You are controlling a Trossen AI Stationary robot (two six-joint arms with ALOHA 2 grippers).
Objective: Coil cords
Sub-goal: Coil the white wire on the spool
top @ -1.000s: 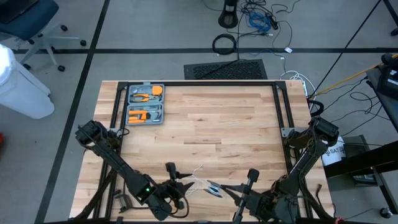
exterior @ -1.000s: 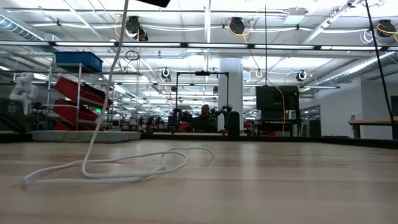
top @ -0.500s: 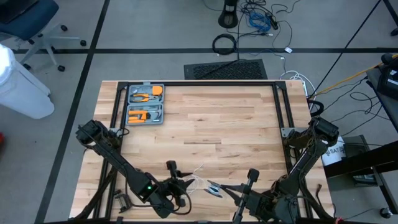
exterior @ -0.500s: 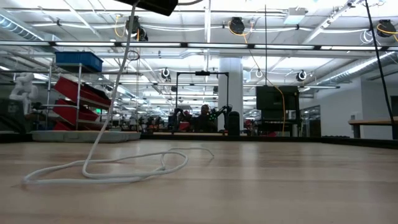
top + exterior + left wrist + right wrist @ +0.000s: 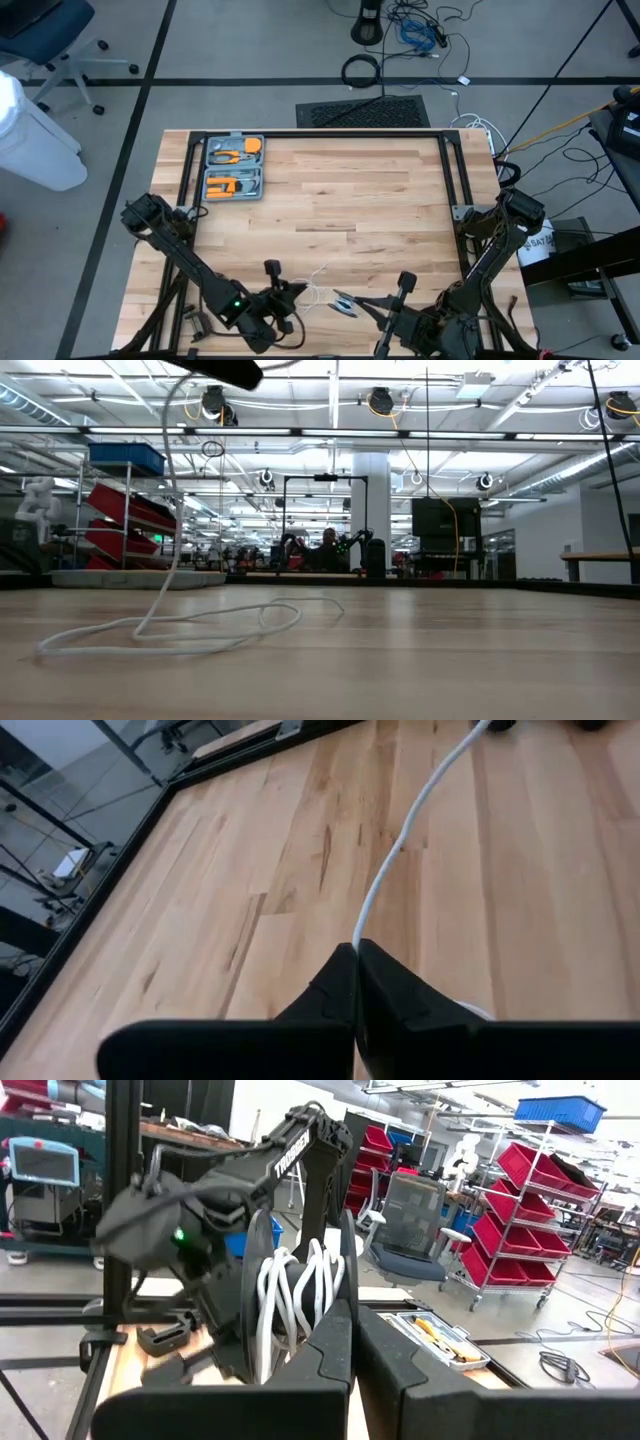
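The thin white cord lies in loose loops (image 5: 170, 635) on the wooden table (image 5: 330, 200) near its front edge. One strand rises from them to my left gripper (image 5: 355, 952), which is shut on it. From there the cord (image 5: 400, 850) runs on to the small round reel (image 5: 300, 1295), which stands on edge with several white turns wound on it. My right gripper (image 5: 351, 1318) is shut at the reel's near side. In the high view my left gripper (image 5: 292, 294) and my right gripper (image 5: 352, 303) face each other close together. My left gripper pinches a single strand of the white cord (image 5: 358, 932) between its two fingertips. The fingers slant down toward the table. The strand leaves the tips and runs clear of the table toward the reel. My right gripper holds the reel at its lower edge (image 5: 340, 1305), level, with the reel upright and lifted clear of the table. The fingers themselves hide the exact place of contact.
A grey tool case (image 5: 233, 167) with orange tools lies open at the table's far left. A dark frame (image 5: 455, 180) borders the tabletop. Coiled black and blue cables (image 5: 400, 35) lie on the floor beyond the far edge.
My left gripper has shut on the rising strand of the white cord, tipping slightly without changing place. The strand, straight before, now bows out below the fingers. The loops on the table have stayed where they were.
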